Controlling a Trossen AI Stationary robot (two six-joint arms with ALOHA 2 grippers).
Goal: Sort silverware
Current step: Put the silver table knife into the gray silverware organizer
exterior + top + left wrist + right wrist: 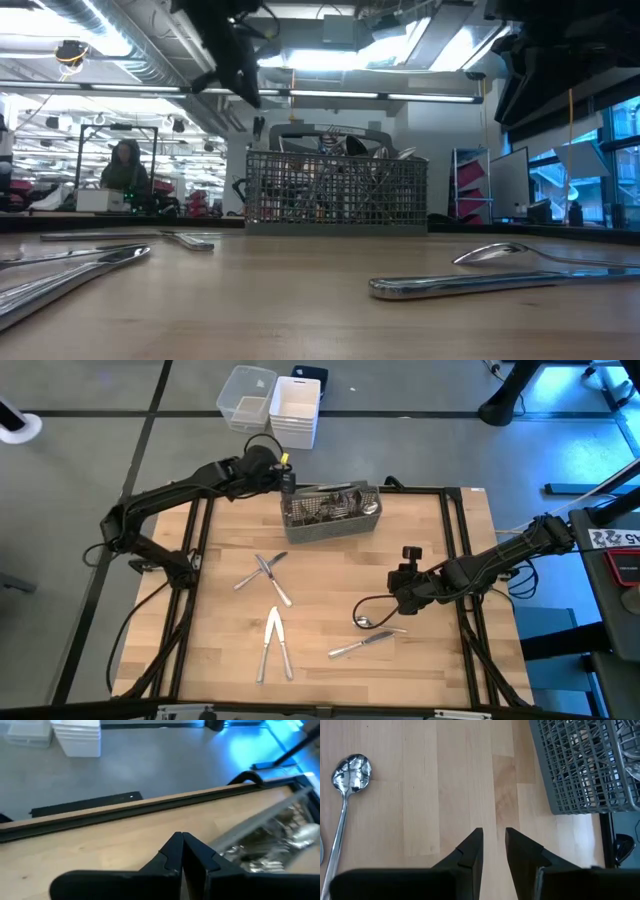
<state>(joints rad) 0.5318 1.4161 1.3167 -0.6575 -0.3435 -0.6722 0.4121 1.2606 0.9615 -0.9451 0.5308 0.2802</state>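
Observation:
The grey wire-mesh caddy (330,512) stands at the table's far edge with several pieces of silverware in it. Loose silverware lies flat on the wood: a crossed pair (265,570), a slim pair (272,645) nearer the front, and a spoon (365,622) beside a knife (360,645). My left gripper (287,478) is raised beside the caddy's left far corner, shut and empty; its wrist view shows its fingertips (181,837) together, with the caddy (280,845) beyond them. My right gripper (400,595) hovers open high between the spoon (350,772) and the caddy, with bare wood between its fingers (493,832).
White plastic bins (285,405) sit on the floor beyond the far edge. Black frame rails (195,550) run along the table's left and right sides. Bare wood lies between the caddy (335,190) and the loose pieces. A person (125,165) sits in the room behind.

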